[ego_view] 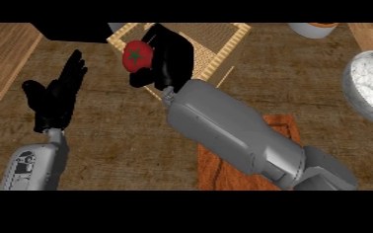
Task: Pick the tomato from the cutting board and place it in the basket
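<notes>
Head view looks steeply down on a brown counter (pixel 116 128), with both grey forearms entering from the lower edge. The right forearm crosses diagonally up and to the left, and its black right hand (pixel 169 54) sits over the woven basket (pixel 227 43) near the top of the frame. That hand's fingers and thumb are curled round the tomato (pixel 137 56), which shows red with a dark green star-shaped stem mark facing the camera. The tomato lies at the left side of the hand, over the left part of the basket, with the thumb below it and the fingers wrapped behind and above it. The tomato is held above the basket's floor, not touching it.

The cutting board (pixel 278 124), a reddish wooden slab, lies at the lower right, mostly hidden under the right forearm, well apart from the tomato.

The left hand (pixel 53 98) rests at the left side, palm open, fingers straight and pointing upward, thumb spread out to the left; it touches nothing.

A speckled pale bowl (pixel 360 84) is cut off by the right edge, and a light container (pixel 312 29) sits at the top right.
</notes>
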You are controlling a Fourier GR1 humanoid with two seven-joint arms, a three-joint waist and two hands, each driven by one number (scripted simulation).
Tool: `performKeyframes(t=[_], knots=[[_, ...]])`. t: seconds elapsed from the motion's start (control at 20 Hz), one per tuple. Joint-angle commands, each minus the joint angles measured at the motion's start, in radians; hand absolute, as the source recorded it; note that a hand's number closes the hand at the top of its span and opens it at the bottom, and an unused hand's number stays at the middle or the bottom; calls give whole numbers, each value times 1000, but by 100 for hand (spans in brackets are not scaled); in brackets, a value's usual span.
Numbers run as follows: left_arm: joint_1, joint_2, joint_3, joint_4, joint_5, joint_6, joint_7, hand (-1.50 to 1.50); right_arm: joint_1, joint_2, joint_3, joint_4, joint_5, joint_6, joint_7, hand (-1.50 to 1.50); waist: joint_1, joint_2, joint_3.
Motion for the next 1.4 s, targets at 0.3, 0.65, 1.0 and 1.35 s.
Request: performKeyframes(t=[0.3,0.65,1.0,1.35], knots=[[-20,27,21,5,7,-11,15,0,-110,-45,249,235,116,171,-125,150,-17,-8,-4],[29,9,8,-13,-1,-9,-12,0,-212,1,277,348,170,253,-151,150,-12,-4,0],[-33,6,10,26,-1,-9,-2,0,-240,2,234,415,143,258,-180,150,-5,4,-1],[-3,-3,5,-23,8,-9,23,0,-234,2,185,454,46,498,-214,150,-5,1,0]])
